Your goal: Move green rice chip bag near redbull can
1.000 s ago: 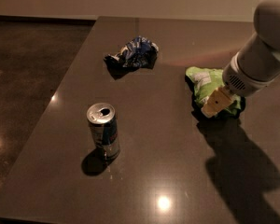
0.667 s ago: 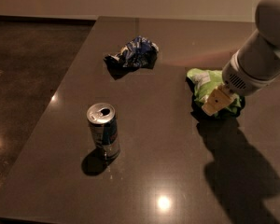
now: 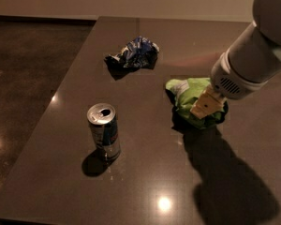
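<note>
1. My gripper (image 3: 205,108) is down on the green rice chip bag (image 3: 189,95), at the right of the tabletop (image 3: 145,172). It has hold of the bag.
2. The bag lies crumpled, well apart from the redbull can (image 3: 104,131), which stands upright toward the front left.
3. A crumpled blue-and-white bag (image 3: 135,53) lies further back.
</note>
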You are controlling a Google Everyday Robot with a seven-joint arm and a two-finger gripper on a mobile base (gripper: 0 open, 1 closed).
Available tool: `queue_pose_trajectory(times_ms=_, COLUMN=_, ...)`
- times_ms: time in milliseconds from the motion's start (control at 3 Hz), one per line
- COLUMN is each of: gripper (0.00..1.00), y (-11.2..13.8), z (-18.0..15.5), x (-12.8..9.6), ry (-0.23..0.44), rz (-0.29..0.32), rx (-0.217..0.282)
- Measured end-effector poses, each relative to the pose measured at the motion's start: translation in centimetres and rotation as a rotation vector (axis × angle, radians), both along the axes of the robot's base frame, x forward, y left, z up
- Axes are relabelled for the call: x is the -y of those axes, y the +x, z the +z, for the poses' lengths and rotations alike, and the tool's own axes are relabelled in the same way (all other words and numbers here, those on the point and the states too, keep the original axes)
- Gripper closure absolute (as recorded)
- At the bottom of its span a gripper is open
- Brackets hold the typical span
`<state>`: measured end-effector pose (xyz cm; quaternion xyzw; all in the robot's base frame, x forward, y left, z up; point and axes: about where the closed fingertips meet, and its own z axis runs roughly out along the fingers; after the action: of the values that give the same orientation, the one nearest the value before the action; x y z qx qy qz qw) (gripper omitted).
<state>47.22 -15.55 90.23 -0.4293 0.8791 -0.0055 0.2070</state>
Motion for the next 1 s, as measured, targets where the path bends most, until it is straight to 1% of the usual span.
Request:
queue_pose_trajectory(times_ms=333, gripper=1.00, y=-1.6, z=0.1, x=-2.6, ry=0.033, rz=0.112, rx=0.001)
queue_pose_trajectory(times_ms=667, gripper=1.00, y=-3.0, z=0.2, x=-4.7, ry=0.079, rz=0.198, rx=0.012)
queue_pose_trajectory(times_ms=1000, gripper=1.00, y=-4.2, z=0.4, x=-6.5, ry=0.126, rz=0.257, rx=0.036)
